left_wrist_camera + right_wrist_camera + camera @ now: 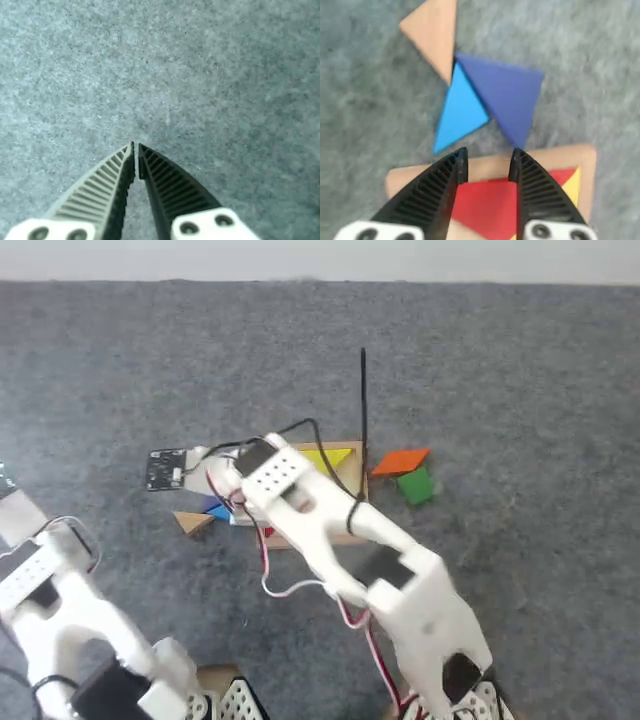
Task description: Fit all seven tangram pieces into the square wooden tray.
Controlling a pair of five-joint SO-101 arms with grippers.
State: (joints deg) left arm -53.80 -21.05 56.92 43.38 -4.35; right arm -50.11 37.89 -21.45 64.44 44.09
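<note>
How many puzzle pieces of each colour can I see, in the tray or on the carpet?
tan piece: 1
light blue piece: 1
dark blue piece: 1
red piece: 1
yellow piece: 1
orange piece: 1
green piece: 1
Total: 7

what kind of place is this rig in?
Likely a lab or hobby bench for robot training, not a home scene: a grey felt-like mat as work surface, two white arms side by side, and a bare circuit board mounted on the right arm's wrist as its camera.
</note>
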